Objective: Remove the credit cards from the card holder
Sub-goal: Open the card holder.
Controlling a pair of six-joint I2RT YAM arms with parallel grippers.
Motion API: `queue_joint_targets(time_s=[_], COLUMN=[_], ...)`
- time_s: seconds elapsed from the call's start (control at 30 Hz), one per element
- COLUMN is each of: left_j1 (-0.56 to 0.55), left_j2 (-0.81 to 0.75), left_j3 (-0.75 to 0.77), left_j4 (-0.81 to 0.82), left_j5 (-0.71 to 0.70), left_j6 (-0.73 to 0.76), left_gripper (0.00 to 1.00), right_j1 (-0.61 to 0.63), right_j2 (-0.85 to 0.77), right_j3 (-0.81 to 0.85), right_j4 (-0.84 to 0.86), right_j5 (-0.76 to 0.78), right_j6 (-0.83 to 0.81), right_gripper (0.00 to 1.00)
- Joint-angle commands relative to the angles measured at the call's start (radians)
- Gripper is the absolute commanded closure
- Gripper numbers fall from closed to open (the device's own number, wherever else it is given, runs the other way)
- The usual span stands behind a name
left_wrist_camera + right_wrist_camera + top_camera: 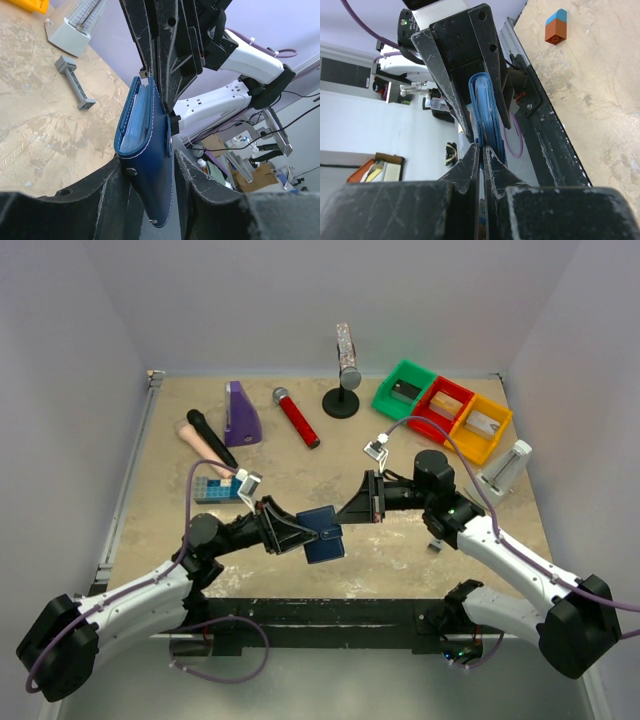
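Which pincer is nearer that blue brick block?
Left. Left pincer is at the card holder's side facing the brick block; right pincer is at its far side.

One navy card holder (323,534) sits between two robot arms, the left arm (150,590) and the right arm (510,560), above the table's (400,558) near edge. Three bins line the far right corner: one green (405,390), one red (441,406), one yellow (481,426). Along the far edge are one purple wedge (241,415), one red microphone (297,417) and one glittery microphone (347,352) on one stand (341,403), with one blue brick block (213,490) toward the left edge.
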Motion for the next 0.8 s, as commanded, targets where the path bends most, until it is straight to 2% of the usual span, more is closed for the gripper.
queue_joint_targets(time_s=[0.0, 0.33, 0.4, 0.53, 0.77], left_j1=[0.001, 0.001, 0.001, 0.001, 0.001], left_j2=[-0.031, -0.033, -0.037, -0.046, -0.057], left_j3=[0.017, 0.037, 0.039, 0.048, 0.066], left_j4=[0.027, -0.015, -0.024, -0.041, -0.047], left_j5=[0.003, 0.002, 0.0, -0.008, -0.006], left_j6=[0.025, 0.037, 0.039, 0.04, 0.043], left_gripper=[0.58, 0.72, 0.7, 0.57, 0.54], right_j1=[0.004, 0.003, 0.003, 0.004, 0.004], right_j2=[0.002, 0.001, -0.004, -0.008, -0.004], right_j3=[-0.003, -0.003, 0.0, 0.0, 0.0], right_j4=[0.042, 0.019, 0.002, -0.007, -0.01], right_j5=[-0.021, -0.013, -0.013, -0.013, -0.015], right_j6=[-0.007, -0.026, -0.038, -0.046, -0.052], right_gripper=[1.0, 1.0, 1.0, 1.0, 1.0])
